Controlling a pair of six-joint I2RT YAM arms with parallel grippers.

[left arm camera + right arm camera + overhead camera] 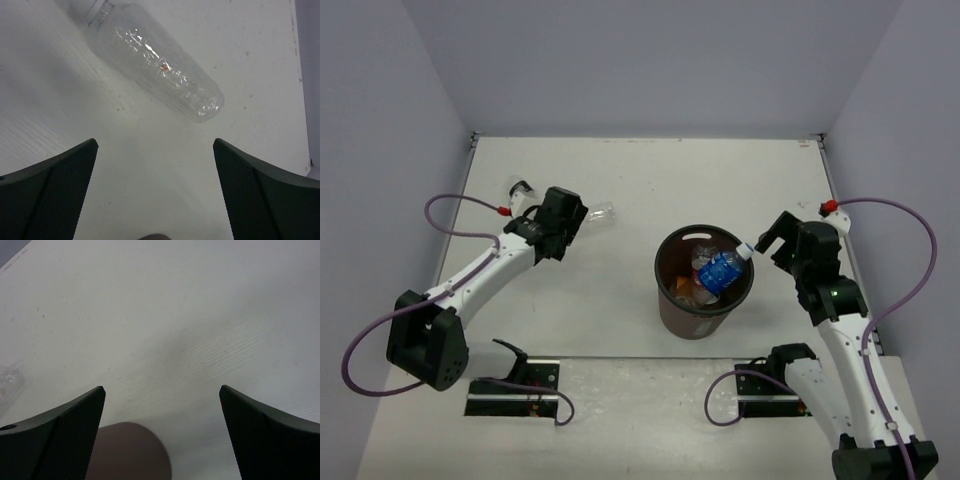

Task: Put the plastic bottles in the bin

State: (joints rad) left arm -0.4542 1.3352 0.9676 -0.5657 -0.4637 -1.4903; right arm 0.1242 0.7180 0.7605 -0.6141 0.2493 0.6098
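Black mesh-textured fingers [50, 190] of the left gripper [155, 145] fill the bottom corners of the left wrist view, spread wide apart with nothing between them. Just beyond them a clear bottle [155, 62] with no label lies on its side on the white table [260, 60]. Its neck points to the upper left and its base toward the gripper, apart from both fingers. From above, what looks like a second clear bottle [520, 188] lies near the table's left edge, on the far side of the left arm.

Over on the right, the right gripper [162, 388] is likewise spread wide and empty, hovering over bare table just right of the bin [688, 322]. That round dark brown bin stands upright near the table's middle, between the two arms. A blue-labelled bottle [720, 270] leans inside it, and its white cap [746, 248] pokes over the right rim close to the right gripper's tips. Whether cap and tips touch cannot be told. Beneath it lie more bottles, among them an orange bottle [682, 290]. Purple cables [450, 205] loop out from both arms.
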